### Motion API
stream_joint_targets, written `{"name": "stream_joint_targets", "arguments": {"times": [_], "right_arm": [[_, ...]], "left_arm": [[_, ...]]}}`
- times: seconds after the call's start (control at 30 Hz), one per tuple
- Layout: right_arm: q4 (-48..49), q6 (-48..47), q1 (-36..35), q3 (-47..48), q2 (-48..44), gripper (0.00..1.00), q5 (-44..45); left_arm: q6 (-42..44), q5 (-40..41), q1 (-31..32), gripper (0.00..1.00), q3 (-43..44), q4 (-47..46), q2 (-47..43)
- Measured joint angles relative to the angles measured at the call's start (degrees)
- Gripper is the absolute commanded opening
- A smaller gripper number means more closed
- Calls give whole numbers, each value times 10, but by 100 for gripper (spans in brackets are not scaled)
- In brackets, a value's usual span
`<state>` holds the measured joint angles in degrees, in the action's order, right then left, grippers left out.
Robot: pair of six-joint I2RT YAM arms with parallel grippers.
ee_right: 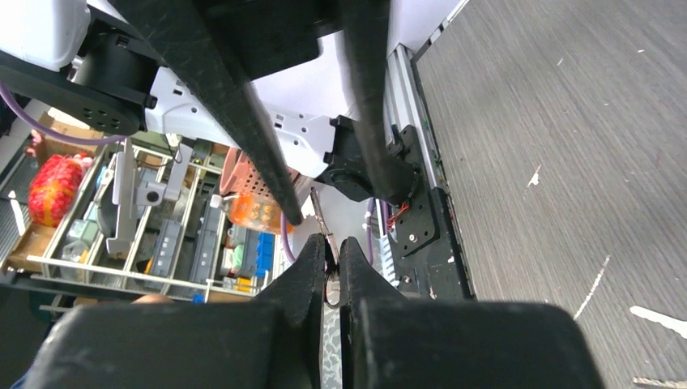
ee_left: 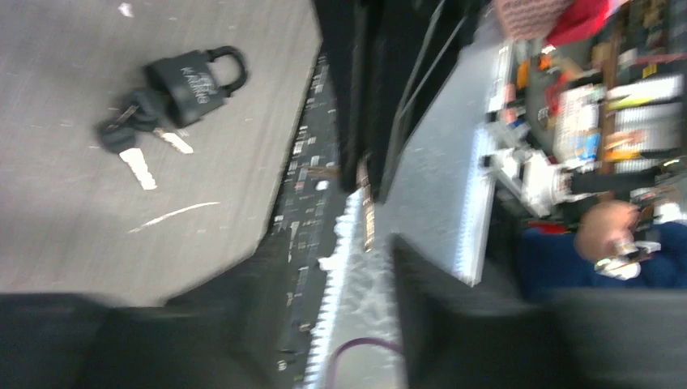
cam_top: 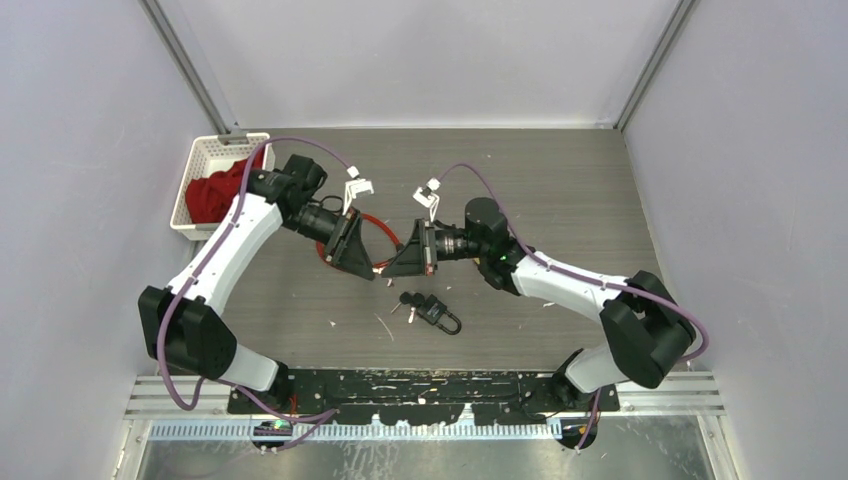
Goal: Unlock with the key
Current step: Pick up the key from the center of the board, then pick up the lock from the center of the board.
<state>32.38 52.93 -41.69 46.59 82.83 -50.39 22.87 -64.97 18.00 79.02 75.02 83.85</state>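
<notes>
The right gripper (ee_right: 334, 247) sits nearest the lens, its fingers (ee_right: 306, 279) clenched together. A thin metal sliver shows at the tips, too small to identify. The left gripper (ee_left: 340, 267) is blurred, its fingers (ee_left: 441, 296) partly apart with nothing between them. The padlock (ee_left: 194, 79) lies flat on the table (ee_left: 65, 235), with the keys (ee_left: 136, 162) bunched against its body. It is at ten o'clock from the left fingers and well apart from them. From above, it lies at five o'clock from both grippers' nearly meeting tips. A white basket (cam_top: 200, 150) of red cloth (cam_top: 212, 192) sits at ten o'clock.
</notes>
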Motion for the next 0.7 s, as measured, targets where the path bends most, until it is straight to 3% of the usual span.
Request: {"name": "stream_joint_targets", "arguments": {"times": [0.07, 0.1, 0.33, 0.5, 0.7], "right_arm": [[-10, -2, 10, -2, -9, 1, 4], [-18, -5, 16, -3, -16, 1, 5], [-205, -89, 89, -4, -79, 1, 58], [-365, -141, 121, -7, -113, 1, 118], [-482, -166, 122, -22, -169, 1, 169]], "left_arm": [[-5, 25, 0, 82, -1, -15, 0], [-7, 42, 0, 86, -1, -24, 0], [54, 167, 4, 87, 36, -45, 50], [144, 262, 27, 87, 122, -47, 185], [268, 321, 62, 87, 238, -28, 347]]}}
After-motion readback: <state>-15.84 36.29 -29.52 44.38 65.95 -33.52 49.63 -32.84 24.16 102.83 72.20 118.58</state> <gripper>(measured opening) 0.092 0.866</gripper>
